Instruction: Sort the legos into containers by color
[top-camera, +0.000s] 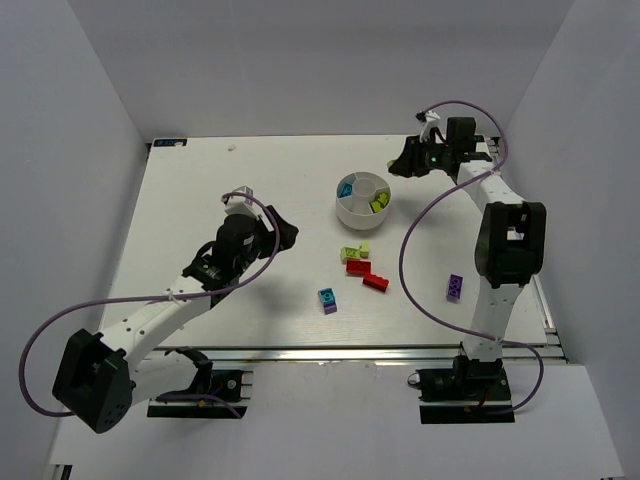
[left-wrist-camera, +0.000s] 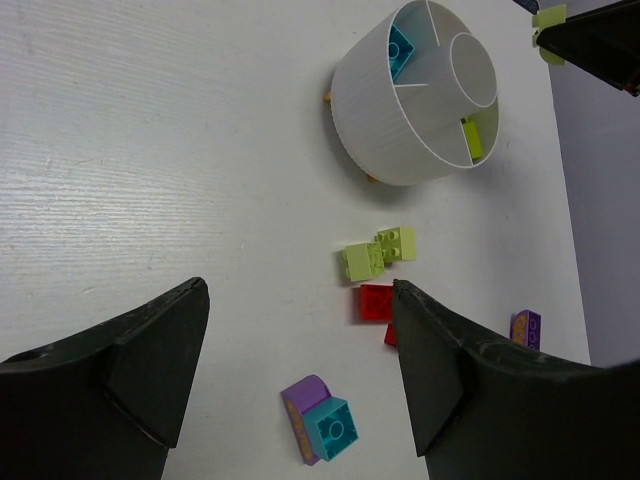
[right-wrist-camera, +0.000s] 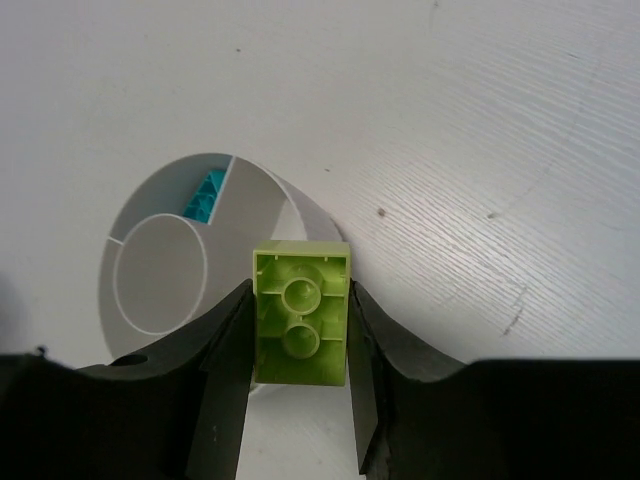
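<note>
The round white dish (top-camera: 349, 209) with its wedge containers stands at mid-table. One wedge holds a cyan lego (left-wrist-camera: 400, 50), another a lime one (left-wrist-camera: 474, 138). My right gripper (top-camera: 405, 160) hovers just right of the dish, shut on a lime lego (right-wrist-camera: 300, 315) with its hollow underside toward the wrist camera. My left gripper (left-wrist-camera: 300, 290) hangs open above bare table, left of the loose legos. These are two lime bricks (top-camera: 356, 252), red bricks (top-camera: 368, 273), a purple piece stuck to a cyan one (left-wrist-camera: 320, 420) and a purple brick (top-camera: 455, 287).
White walls enclose the table on the left, back and right. The right arm's upright link (top-camera: 508, 245) stands close to the lone purple brick. A purple cable (top-camera: 420, 225) loops over the table right of the loose legos.
</note>
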